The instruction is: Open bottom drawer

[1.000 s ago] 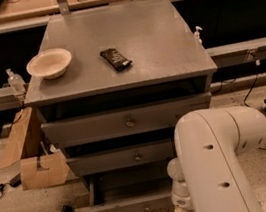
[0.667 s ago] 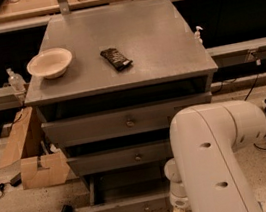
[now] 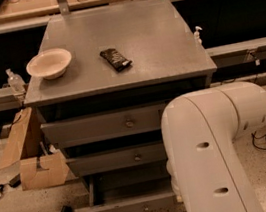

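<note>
White arm (image 3: 218, 159), a large form in the camera view, fills the lower right and hides the right ends of all 3 drawer fronts. Over the last 1 s its bulky link has drifted slightly left, covering a little more of them. The grey cabinet (image 3: 121, 34) stands behind it. The top drawer (image 3: 101, 127) and the middle drawer (image 3: 111, 160) stand partly open. The bottom drawer (image 3: 122, 208), lowest of the 3 and with the slimmest front, stands pulled well out, its grey box open to view. Its reach matches that of 1 s ago, so the pull is judged to be at or near its end and the task largely done. A cardboard box (image 3: 37, 169) lies on the floor to the left. A pale bowl (image 3: 49, 64) and a dark wrapped bar (image 3: 115, 59) rest apart on the cabinet top. The gripper (image 3: 175, 184) is almost wholly hidden behind the link. Only a pale sliver shows beside the bottom drawer's right end, and whether it is spread or pressed together cannot be told.
</note>
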Tool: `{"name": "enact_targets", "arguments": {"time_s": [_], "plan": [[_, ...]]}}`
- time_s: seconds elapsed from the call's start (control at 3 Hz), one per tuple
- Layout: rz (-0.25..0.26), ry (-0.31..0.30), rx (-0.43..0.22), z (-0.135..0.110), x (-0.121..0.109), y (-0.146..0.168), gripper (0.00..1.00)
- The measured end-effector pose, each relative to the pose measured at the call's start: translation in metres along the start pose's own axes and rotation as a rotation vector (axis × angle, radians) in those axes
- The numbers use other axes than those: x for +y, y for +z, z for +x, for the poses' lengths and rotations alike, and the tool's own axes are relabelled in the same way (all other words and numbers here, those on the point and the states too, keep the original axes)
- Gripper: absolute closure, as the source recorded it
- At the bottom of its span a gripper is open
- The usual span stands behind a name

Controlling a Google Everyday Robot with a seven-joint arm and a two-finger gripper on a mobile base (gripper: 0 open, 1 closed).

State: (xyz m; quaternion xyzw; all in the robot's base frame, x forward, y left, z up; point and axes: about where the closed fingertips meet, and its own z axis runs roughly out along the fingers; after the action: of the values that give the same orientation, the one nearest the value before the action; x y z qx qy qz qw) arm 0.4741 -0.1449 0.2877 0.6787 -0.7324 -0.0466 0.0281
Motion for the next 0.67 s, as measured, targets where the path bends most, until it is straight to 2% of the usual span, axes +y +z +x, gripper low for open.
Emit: {"name": "enact_targets", "arguments": {"time_s": [0.33,0.67], "plan": [[0.155,-0.071,-0.02,0.031,-0.031,-0.021,1.0],[0.267,-0.063,-0.074,0.08,-0.051,-0.024,1.0]]}}
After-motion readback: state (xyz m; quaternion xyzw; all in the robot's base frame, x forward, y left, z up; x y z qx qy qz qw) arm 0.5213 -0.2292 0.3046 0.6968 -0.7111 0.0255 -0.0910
